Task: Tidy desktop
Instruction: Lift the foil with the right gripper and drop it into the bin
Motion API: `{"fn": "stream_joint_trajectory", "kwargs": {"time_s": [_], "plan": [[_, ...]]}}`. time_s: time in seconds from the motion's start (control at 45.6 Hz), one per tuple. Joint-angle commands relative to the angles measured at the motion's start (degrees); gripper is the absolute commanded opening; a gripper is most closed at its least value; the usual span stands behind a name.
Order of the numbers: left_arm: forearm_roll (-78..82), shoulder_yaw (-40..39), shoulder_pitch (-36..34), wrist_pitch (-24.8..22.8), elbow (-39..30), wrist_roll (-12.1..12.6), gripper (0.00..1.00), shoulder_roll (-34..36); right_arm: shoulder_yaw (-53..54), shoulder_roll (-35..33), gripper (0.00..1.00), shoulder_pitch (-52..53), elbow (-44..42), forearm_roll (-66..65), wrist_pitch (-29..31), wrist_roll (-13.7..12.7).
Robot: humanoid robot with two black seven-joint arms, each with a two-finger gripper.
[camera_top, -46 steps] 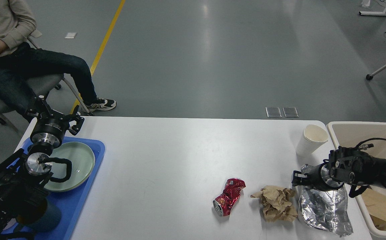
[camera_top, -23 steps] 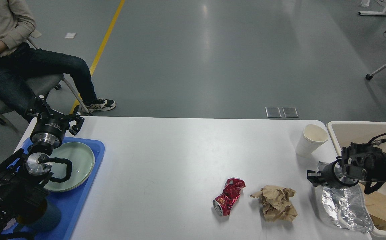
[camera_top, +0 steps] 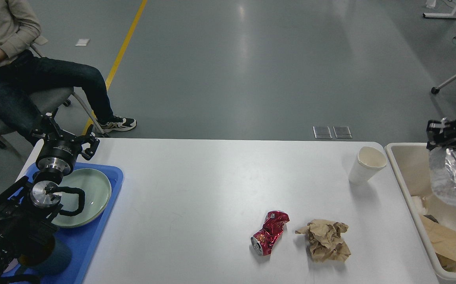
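Desktop (camera_top: 196,185) surface fills the lower view, bearing a crushed red can (camera_top: 269,232), crumpled brown paper (camera_top: 324,240) beside it, and a paper cup (camera_top: 363,165) near the cream bin (camera_top: 407,185). A silver foil bag (camera_top: 454,179) is gripped by the right gripper (camera_top: 440,134) above that bin (partly cropped). The left gripper (camera_top: 65,135) is spread open over the blue tray (camera_top: 93,232).

Bright, even overhead light floods the scene. A pale streak of glare runs down the grey floor (camera_top: 247,43), and the white worktop (camera_top: 212,189) shows a soft sheen. Shadows are short and faint beneath the crushed red can (camera_top: 269,238) and the paper cup (camera_top: 365,165). The picture is sharp except for the moving right gripper and foil bag, which are blurred; the bag (camera_top: 454,179) glints at the right edge.
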Motion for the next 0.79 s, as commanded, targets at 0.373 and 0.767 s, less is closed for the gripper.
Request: {"fn": "stream_joint_trajectory", "kwargs": {"time_s": [0.373,0.767], "plan": [[0.0,0.0,0.0,0.0,0.0,0.0,0.96,0.0,0.6,-0.8,0.0,19.8,-0.8,0.5,5.3,-0.3],[0.0,0.0,0.0,0.0,0.0,0.0,0.96,0.0,3.1,-0.9,0.0,-14.7,-10.4,1.3,-29.5,-0.3]]}}
